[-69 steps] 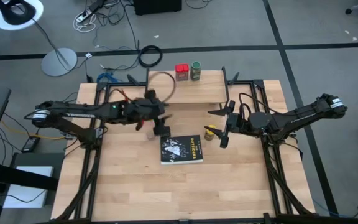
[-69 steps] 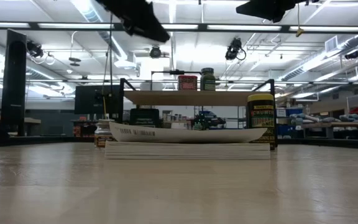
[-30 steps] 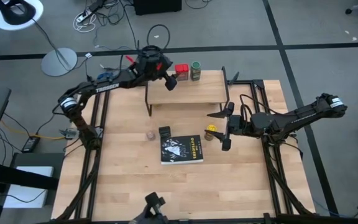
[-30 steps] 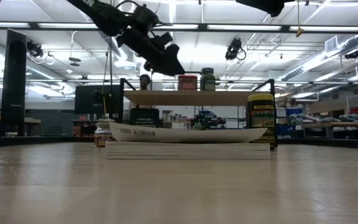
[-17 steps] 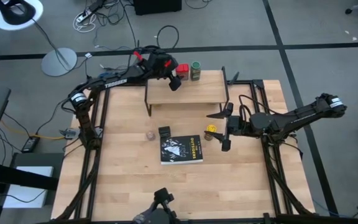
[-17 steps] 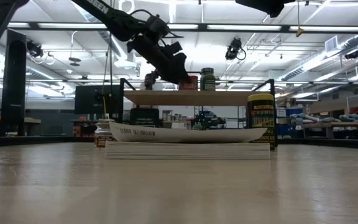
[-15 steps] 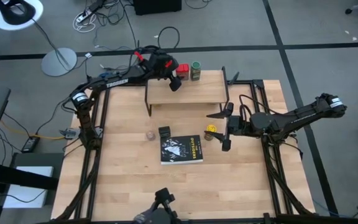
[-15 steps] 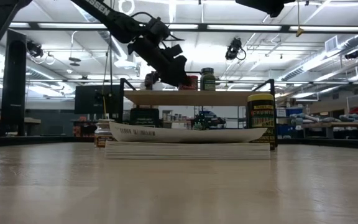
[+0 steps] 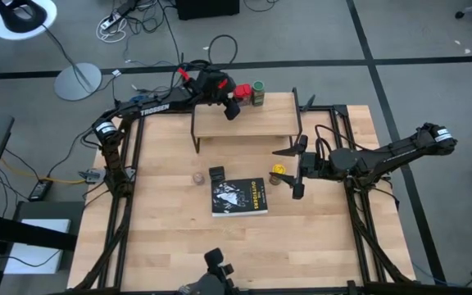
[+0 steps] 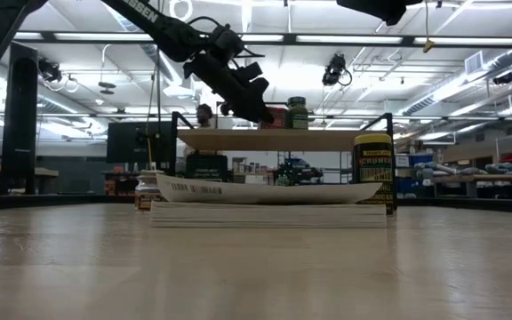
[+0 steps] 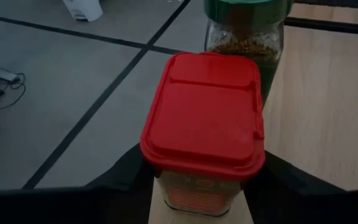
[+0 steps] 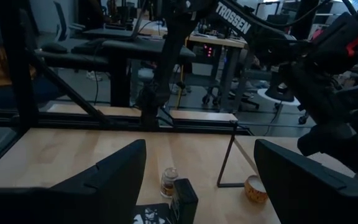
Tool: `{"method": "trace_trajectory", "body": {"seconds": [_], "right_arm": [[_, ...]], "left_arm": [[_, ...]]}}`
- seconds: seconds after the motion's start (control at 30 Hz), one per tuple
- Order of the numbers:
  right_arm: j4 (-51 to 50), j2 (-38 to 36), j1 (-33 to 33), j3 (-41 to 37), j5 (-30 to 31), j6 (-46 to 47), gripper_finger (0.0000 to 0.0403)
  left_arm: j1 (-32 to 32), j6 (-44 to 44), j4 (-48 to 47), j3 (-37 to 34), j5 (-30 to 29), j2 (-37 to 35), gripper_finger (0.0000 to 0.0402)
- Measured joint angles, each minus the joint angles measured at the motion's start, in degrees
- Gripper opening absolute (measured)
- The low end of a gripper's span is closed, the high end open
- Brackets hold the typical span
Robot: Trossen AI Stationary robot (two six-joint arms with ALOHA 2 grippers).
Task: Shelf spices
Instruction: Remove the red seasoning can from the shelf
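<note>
At the shelf's [image 9: 248, 119] 11 o'clock corner, left gripper [image 9: 231, 106] straddles the red tin [image 11: 204, 127]: jaws spread, one finger each side, contact not discernible. Green-topped jar [image 9: 258, 92] stands just beside the tin toward 3 o'clock. Right gripper [image 9: 296, 168] waits with jaws spread, yellow-topped jar [image 9: 278, 172] on the table below them near the book [image 9: 239, 197].

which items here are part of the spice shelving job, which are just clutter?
Job: red tin, green-topped jar, both on the shelf; yellow-topped jar, dark tin, pale little jar on the table; left gripper at the red tin.
Clutter: black book.
</note>
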Motion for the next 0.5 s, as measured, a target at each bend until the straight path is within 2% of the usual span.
{"method": "trace_trajectory", "body": {"seconds": [0.2,0.37,0.5], "right_arm": [[0.0,0.0,0.0,0.0,0.0,0.0,0.0297],[0.0,0.0,0.0,0.0,0.0,0.0,0.0297],[0.0,0.0,-0.1,0.0,0.0,-0.1,0.0297]], "left_arm": [[-0.6,-1.4,-3.6,-0.1,-0.1,-4.1,0.0187],[-2.1,-1.0,-9.6,-0.1,1.0,-11.7,0.0187],[-5.9,-0.1,-14.6,-0.1,2.7,-17.7,0.0187]]}}
